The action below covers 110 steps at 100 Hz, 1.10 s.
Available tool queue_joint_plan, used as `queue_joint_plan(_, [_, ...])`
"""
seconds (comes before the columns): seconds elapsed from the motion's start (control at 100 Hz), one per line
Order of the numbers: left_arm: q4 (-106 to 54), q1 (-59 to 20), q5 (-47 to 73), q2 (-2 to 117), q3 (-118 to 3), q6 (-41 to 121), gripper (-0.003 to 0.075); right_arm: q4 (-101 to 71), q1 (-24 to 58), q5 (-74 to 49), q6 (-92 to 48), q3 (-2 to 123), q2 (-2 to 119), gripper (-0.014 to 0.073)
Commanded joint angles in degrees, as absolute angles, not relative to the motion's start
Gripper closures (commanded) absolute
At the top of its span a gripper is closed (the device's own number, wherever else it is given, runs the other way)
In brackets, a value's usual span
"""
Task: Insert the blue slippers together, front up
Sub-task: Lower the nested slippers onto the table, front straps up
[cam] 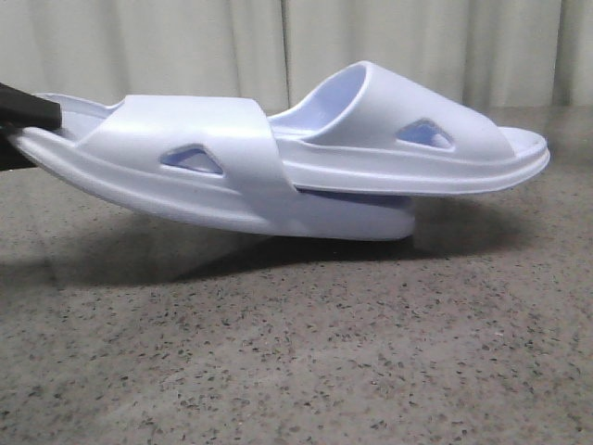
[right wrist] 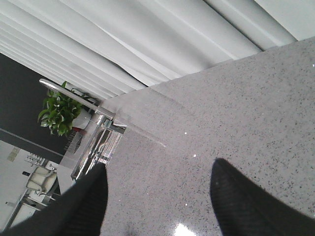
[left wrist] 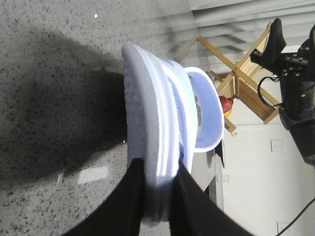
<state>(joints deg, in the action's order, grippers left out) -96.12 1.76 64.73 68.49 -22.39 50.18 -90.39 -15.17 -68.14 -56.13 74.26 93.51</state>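
Note:
Two pale blue slippers are nested together and held above the grey speckled table. The left slipper has the right slipper pushed in under its strap. My left gripper shows at the far left edge, shut on the toe end of the left slipper. In the left wrist view my black fingers pinch the slipper sole edge-on. My right gripper is open and empty over bare table, its fingers wide apart. It is not in the front view.
White curtains hang behind the table's far edge. In the left wrist view the other arm and a wooden frame stand beyond the slippers. In the right wrist view a plant and a metal rack are off the table's end.

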Motion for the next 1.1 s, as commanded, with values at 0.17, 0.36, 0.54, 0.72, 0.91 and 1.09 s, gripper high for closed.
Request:
queue_joint_plan(0.17, [-99.84,1.45,71.47,73.22,-24.12,54.16,0.0704,-94.17,-15.47,-74.85,-56.48,76.15,90.77,0.0201])
queue_joint_plan(0.36, [-98.18,1.45,72.57,76.69,-25.46,55.39,0.0704,-94.17,-15.47,-74.96,-56.48,76.15,90.77,0.0201])
queue_joint_plan(0.54, [-96.03,1.45,72.57,78.11,-29.37,55.39,0.0704,-94.17,-15.47,-74.96,-56.48,76.15,90.77,0.0201])
queue_joint_plan(0.72, [-94.84,1.45,72.44,78.11,-30.13,55.16,0.0704,-94.17,-15.47,-74.99,-56.48,76.15,90.77,0.0202])
queue_joint_plan(0.91, [-94.55,1.45,71.04,78.11,-30.13,55.16,0.0704,-94.17,-15.47,-74.99,-56.48,76.15,90.77,0.0202])
queue_joint_plan(1.09, [-93.46,1.45,67.28,78.11,-30.13,53.90,0.0702,-94.17,-15.47,-74.99,-56.48,76.15,90.77,0.0201])
